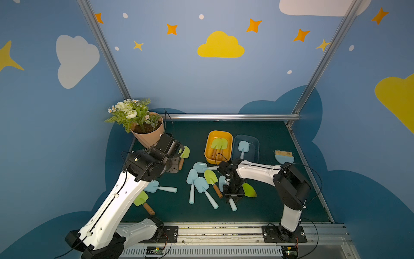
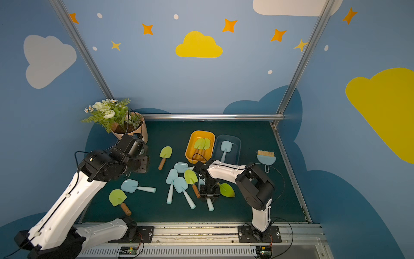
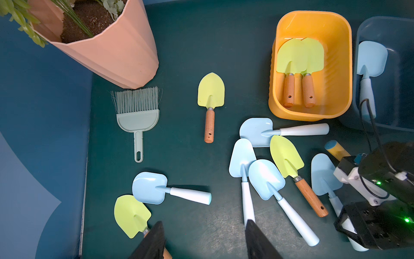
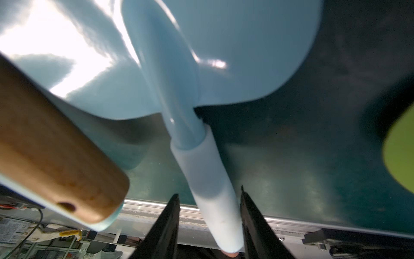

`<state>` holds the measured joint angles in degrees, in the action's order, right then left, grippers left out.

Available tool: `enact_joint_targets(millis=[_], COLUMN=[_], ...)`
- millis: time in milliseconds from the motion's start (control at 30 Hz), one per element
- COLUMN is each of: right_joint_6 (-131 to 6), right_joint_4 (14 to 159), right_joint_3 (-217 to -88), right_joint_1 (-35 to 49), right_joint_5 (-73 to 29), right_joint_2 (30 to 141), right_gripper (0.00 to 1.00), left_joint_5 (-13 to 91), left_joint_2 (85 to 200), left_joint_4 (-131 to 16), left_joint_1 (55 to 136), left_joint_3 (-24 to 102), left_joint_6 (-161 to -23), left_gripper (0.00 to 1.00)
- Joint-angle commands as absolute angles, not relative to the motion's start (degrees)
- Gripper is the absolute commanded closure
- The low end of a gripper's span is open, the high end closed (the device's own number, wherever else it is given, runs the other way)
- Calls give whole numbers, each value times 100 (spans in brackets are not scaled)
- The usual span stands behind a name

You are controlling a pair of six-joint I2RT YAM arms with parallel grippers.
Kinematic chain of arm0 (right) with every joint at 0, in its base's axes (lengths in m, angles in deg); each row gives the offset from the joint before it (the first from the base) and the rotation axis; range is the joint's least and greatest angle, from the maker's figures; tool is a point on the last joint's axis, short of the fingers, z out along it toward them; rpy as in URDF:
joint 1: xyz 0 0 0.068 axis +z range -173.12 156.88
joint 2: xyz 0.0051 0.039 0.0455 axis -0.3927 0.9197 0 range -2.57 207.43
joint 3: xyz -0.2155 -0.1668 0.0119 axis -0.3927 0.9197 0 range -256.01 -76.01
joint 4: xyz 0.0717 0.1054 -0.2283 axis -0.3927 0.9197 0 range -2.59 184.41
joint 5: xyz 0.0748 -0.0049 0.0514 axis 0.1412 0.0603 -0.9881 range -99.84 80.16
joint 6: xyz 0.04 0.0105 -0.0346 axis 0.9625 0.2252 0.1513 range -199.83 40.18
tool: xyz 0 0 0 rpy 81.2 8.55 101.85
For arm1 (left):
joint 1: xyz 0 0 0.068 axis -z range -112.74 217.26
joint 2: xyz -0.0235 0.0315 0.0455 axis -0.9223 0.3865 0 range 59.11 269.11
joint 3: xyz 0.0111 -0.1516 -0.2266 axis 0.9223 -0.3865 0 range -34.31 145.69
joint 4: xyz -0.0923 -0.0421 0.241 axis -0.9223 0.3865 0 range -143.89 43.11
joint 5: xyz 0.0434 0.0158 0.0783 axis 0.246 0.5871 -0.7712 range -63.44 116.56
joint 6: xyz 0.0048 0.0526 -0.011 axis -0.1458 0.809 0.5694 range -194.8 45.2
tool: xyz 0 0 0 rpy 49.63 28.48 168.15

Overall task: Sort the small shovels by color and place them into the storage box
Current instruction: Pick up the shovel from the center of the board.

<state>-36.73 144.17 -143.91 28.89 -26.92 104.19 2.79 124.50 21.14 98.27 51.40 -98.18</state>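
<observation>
Far left, rear corner of the dark green mat [image 1: 268, 213]: pink flowerpot [image 1: 147, 138]. Just in front of it, visible only from the left wrist: grey-green brush [image 3: 137, 112], flat on the mat. Above the mat: left gripper [image 3: 205, 224], jaws apart, nothing between them. Loose beside the left arm: lone green shovel [image 2: 165, 154]. Nearer the front edge: front blue shovel [image 2: 131, 185] and front green shovel [image 2: 117, 197], blades touching. Centre: overlapping heap of three blue shovels [image 2: 180, 185] and one wooden-handled green shovel [image 2: 190, 176]. Just right of the heap: right gripper [image 4: 210, 195], low over the mat, jaws astride the pale handle of the straddled blue shovel [image 4: 201, 56]. One finger [image 4: 253, 224] against the handle, a slit beside the other; undetermined whether clamped. Beside it: green blade [image 1: 249, 190]. Rear, right of centre: orange box [image 1: 207, 148] holding two green shovels [image 1: 218, 143]. Just beside it: blue box [image 1: 255, 152] holding one blue shovel [image 1: 243, 146]. Far right: blue brush [image 1: 284, 157], tan bristles.
</observation>
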Motion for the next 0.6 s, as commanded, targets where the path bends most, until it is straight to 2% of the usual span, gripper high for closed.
enact_joint_targets(millis=[0, 167, 433, 567], right_joint_6=[-3624, -3623, -3806, -3936], right_joint_4=[14476, 14515, 14685, 14877], right_joint_3=[-14375, -14419, -14628, -14799], right_joint_1=[2900, 2886, 2921, 2974], right_joint_5=[-2732, -2697, -2637, -2517], right_joint_2=[10527, 10552, 10622, 10632], right_gripper=[62, 74, 85, 88], left_joint_5=[301, 295, 281, 276], left_joint_2=[12457, 12437, 12409, 12407], left_joint_4=[2148, 2152, 2170, 2169], left_joint_1=[9803, 9798, 9794, 9794], left_joint_3=[5256, 5253, 5272, 5262], left_joint_6=[-9787, -9784, -9765, -9767], left_gripper=[50, 50, 50, 50])
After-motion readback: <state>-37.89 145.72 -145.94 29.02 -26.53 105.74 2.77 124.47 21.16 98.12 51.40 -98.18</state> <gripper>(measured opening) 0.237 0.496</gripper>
